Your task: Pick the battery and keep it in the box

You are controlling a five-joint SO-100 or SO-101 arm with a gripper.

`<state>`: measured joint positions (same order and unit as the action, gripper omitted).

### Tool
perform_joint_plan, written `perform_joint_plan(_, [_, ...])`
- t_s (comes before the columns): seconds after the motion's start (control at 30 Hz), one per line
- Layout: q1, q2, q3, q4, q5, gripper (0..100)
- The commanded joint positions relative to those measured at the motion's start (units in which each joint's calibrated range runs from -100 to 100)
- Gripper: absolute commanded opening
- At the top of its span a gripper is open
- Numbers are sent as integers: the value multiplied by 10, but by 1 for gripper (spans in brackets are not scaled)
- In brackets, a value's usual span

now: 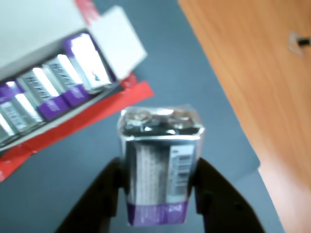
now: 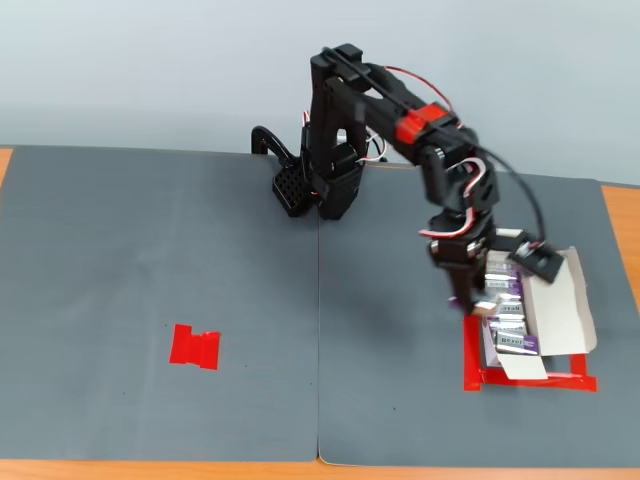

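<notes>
Purple-ended battery [image 1: 161, 167] clamped in gripper [image 1: 158, 194], just left of white box [image 2: 560, 310] w/ batteries [image 1: 58, 87] inside, on red tape frame [image 2: 530, 380]; red patch [image 2: 194, 347] far left

grey mat [image 2: 160, 250], wooden table [image 1: 252, 73], pale wall [image 2: 150, 70]

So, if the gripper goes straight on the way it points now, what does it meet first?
Probably the grey mat beside the box: the gripper, shut on the battery, points there. Depth is unclear.

No legible print on the battery [image 1: 162, 170] label.
</notes>
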<state>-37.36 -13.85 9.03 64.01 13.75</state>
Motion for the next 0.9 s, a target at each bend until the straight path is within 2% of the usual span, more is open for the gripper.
perform_joint_plan(0.0, [-35, 1, -34, -6, -2, 6])
perform_joint_plan(0.37, [-103, 155, -145, 2, -2, 6])
perform_joint_plan(0.87, [-136, 251, -152, -6, -2, 6])
